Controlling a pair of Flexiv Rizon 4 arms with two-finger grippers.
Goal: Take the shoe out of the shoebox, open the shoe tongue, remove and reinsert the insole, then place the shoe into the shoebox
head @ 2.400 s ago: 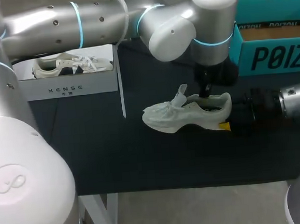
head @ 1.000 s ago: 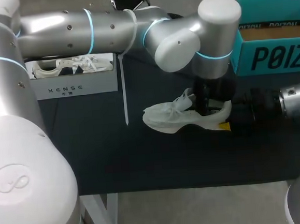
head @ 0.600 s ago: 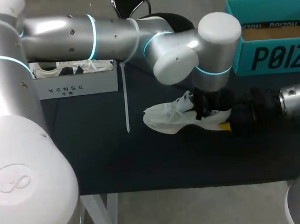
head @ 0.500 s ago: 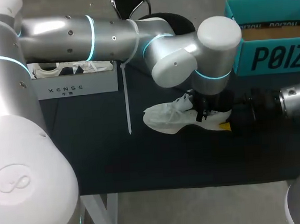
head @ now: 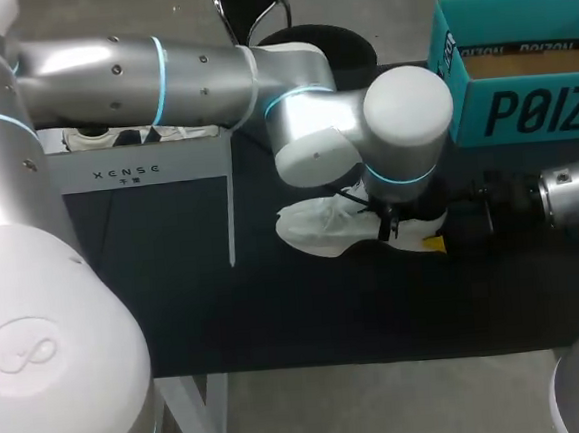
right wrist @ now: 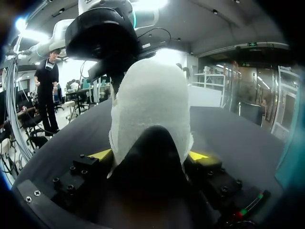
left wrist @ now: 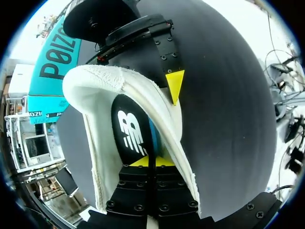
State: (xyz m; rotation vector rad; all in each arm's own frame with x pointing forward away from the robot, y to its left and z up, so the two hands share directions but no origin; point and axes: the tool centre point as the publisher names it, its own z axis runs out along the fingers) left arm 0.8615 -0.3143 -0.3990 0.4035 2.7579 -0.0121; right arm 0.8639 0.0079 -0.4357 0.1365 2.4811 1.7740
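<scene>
Firstly, shoe (head: 320,224) was clamped at heel by right tool (right wrist: 150,155), evidently for steadiness; left tool (left wrist: 152,161), drawn closed, was found inside, tips against insole (left wrist: 131,131), grip unconfirmed.

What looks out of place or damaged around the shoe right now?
Nothing stands out. The white shoe sits upright on the black table, its heel clamped by the right gripper. The left gripper is down inside the shoe's opening, tips on the black insole, which looks seated.
</scene>
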